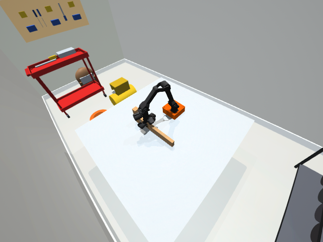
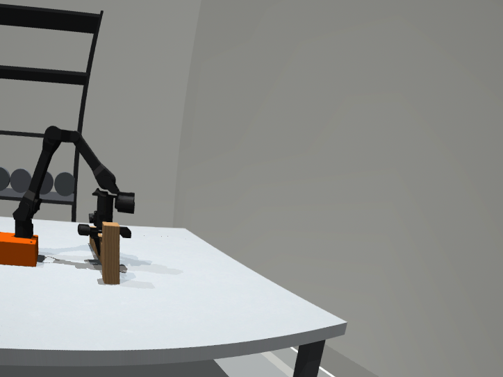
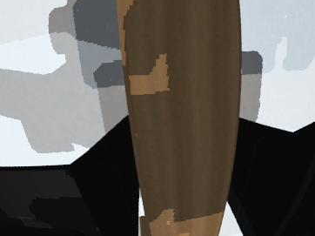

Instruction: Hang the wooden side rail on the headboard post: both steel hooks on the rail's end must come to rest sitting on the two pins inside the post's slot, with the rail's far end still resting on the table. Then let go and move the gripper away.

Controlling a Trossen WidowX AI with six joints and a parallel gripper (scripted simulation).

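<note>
The wooden side rail (image 1: 162, 135) (image 3: 183, 114) runs from under the arm toward the middle of the table in the top view. Its far end is low at the table; any small gap is too small to tell. The headboard post (image 1: 135, 109) (image 2: 111, 254) stands upright, partly behind the arm in the top view and in front of the gripper in the exterior view. My gripper (image 1: 147, 124) (image 3: 164, 119) points down and is shut on the rail, one finger on each side, near its post end. The hooks, pins and slot are hidden, so I cannot tell whether the hooks sit on the pins.
The orange arm base (image 1: 173, 109) (image 2: 19, 250) stands on the white table (image 1: 188, 166) (image 2: 210, 310), beside the rail. A red cart (image 1: 80, 95), a yellow machine (image 1: 122, 91) and a dark rack (image 2: 42, 16) stand off the table.
</note>
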